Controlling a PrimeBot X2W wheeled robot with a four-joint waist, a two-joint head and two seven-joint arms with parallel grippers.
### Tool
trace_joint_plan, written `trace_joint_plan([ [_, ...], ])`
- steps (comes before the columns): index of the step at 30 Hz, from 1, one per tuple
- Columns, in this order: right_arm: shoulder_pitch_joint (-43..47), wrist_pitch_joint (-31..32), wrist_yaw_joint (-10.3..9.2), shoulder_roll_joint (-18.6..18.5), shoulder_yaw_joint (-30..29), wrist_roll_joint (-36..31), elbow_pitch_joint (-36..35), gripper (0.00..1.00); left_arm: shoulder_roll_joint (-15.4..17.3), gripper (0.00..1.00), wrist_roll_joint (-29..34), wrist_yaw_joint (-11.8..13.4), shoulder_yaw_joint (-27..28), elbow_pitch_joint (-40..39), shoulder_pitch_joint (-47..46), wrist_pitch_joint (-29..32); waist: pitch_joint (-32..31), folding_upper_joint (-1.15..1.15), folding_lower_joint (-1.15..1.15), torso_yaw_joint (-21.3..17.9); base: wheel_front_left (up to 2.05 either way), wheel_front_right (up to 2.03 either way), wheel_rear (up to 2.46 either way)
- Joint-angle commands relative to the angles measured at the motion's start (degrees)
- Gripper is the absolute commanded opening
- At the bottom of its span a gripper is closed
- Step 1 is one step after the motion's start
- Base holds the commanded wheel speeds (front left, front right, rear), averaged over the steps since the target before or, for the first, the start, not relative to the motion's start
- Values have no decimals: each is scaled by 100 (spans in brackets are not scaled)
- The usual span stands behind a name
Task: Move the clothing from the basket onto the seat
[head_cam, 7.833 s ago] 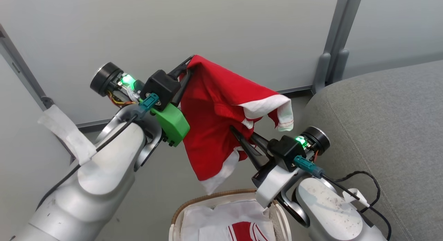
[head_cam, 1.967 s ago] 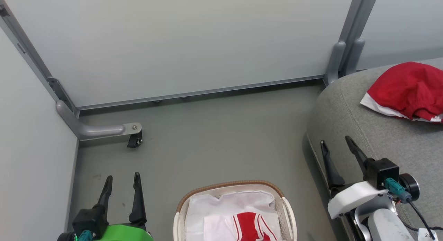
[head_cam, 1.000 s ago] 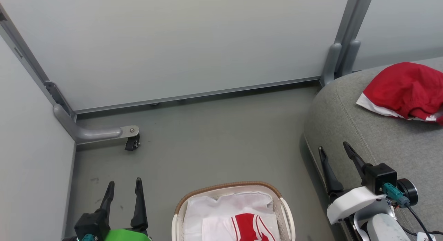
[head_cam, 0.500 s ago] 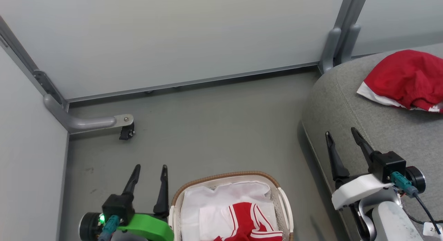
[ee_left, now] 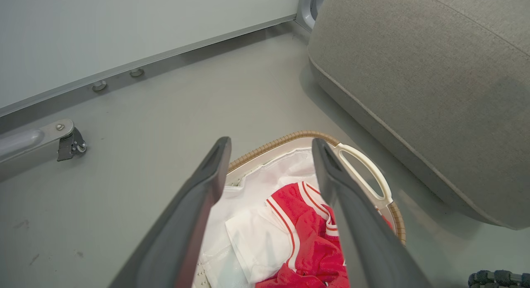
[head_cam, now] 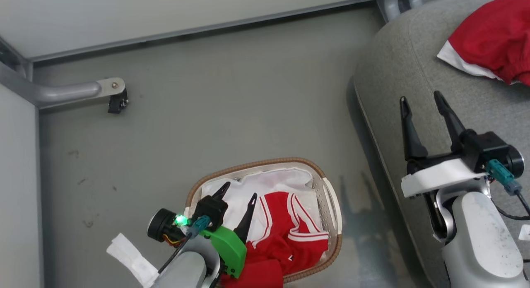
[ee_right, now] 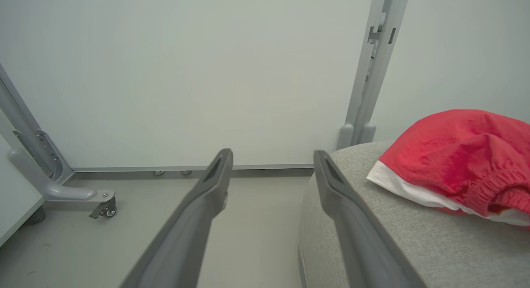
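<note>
The grey sofa seat (head_cam: 414, 73) sits higher in the head view than half a second ago, and so does everything else, so that is the head tipping down, not furniture moving. The one real move is the left gripper (head_cam: 240, 189), which has swung in from over the floor (head_cam: 227, 93) beside the oval laundry basket (head_cam: 265, 162) to hang over its left half, fingers spread wide and empty, tips above the white liner (head_cam: 269, 182). I read that as the reach for the next piece: the red striped garment (head_cam: 290, 234) lies bunched in the basket's right and near part, just beside the closer finger, whether touched I cannot tell. Another red garment with a white hem (head_cam: 492, 44) already lies on the seat, well apart from the basket. The right gripper (head_cam: 420, 97) hangs wide and empty over the seat's front edge. Nothing blocks the descent, though the liner under the fingertips could get pinched along with the red cloth. The partition's caster foot (head_cam: 117, 102) stands well clear
</note>
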Motion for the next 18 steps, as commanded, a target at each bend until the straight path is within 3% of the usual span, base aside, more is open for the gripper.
trace_joint_plan([
  [1, -164, -12, -8, -16, -12, 68, -78, 100, 35, 100, 7, -18, -85, 133, -267, 4, 940, 0, 0, -454, 0, 0, 0],
  [9, -685, -12, -8, -13, 112, 319, -254, 100, 39, 100, -1, -54, -786, 1122, -1107, 3, 2002, 0, 0, -815, 0, 0, 0],
  [18, -1094, -12, -8, -12, 382, 523, -461, 100, 39, 100, -178, -91, -1230, 1976, -1669, 69, 2787, 0, 0, -1031, 0, 0, 0],
])
